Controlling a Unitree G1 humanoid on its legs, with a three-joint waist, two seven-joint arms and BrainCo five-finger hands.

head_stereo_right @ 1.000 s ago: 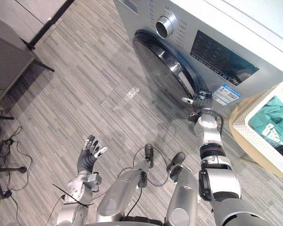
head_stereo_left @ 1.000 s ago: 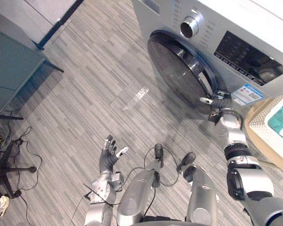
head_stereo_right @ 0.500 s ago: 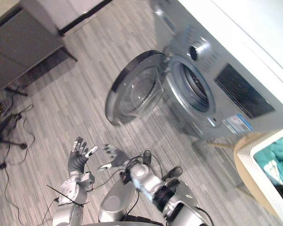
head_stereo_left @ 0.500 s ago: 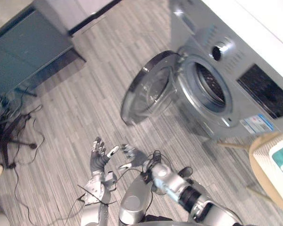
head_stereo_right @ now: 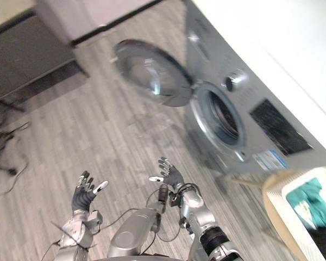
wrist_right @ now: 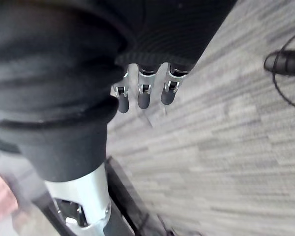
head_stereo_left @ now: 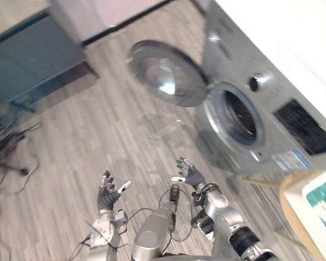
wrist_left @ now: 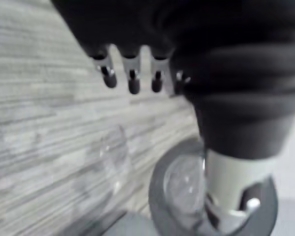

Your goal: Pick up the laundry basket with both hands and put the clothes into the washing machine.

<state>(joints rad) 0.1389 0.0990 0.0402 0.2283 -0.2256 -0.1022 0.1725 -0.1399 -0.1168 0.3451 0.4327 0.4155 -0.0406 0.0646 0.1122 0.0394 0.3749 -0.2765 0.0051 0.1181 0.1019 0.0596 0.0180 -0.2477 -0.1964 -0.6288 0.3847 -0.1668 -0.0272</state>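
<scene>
Since a second ago the washing machine door (head_stereo_left: 165,73) is swung from shut to wide open, so that the drum opening (head_stereo_left: 240,114) is laid bare. The right hand (head_stereo_left: 189,174) is drawn back from the door's edge to the near middle, and the camera itself is also shifted. Both hands are held up with fingers spread and nothing is grasped; the left hand (head_stereo_left: 108,191) is seen at the near left. The laundry basket (head_stereo_right: 276,206) is set at the near right, just beside the washing machine (head_stereo_left: 293,87), with teal clothes (head_stereo_right: 307,197) lying in it. It is placed to the right of both hands and apart from them: the right hand is the nearer, the left well apart. Its long axis cannot be told, since it is cut off at the view's edge. A turn to the right is judged to be needed before both hands can be brought to its rim.
</scene>
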